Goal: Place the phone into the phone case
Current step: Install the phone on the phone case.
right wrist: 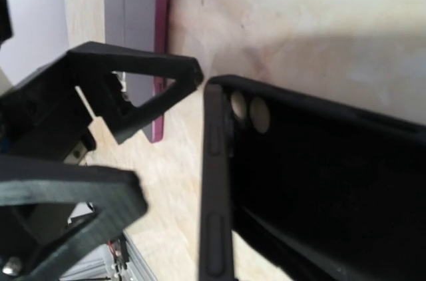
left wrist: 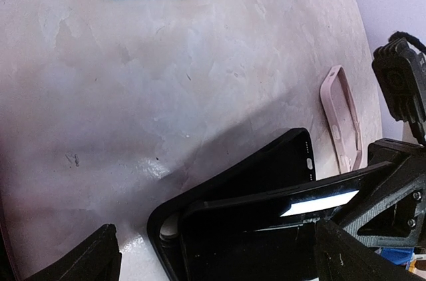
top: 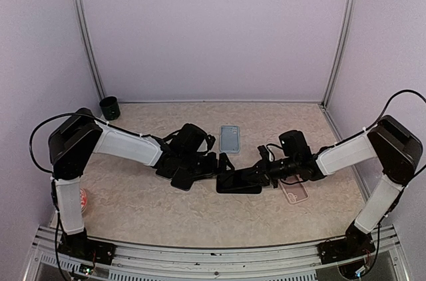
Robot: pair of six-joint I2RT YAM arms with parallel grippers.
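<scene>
A black phone case [top: 234, 186] lies flat mid-table, its camera cut-outs [right wrist: 250, 112] towards the left arm. The black phone [left wrist: 279, 198] is tilted into it: the near end sits in the case [left wrist: 266, 161] and the far end is raised. My right gripper [top: 261, 173] is shut on that raised end. In the right wrist view its own fingertips are hidden, and the case fills much of the frame's right half. My left gripper [left wrist: 216, 249] is open, its fingers [left wrist: 93, 258] straddling the case's camera end without touching it.
A pale blue case [top: 229, 138] lies behind the work spot. A clear pink case [top: 293, 192] lies under the right wrist. A grey slab with a magenta edge [right wrist: 162, 41] lies beyond the left fingers. A black cup [top: 110, 108] stands at the back left corner.
</scene>
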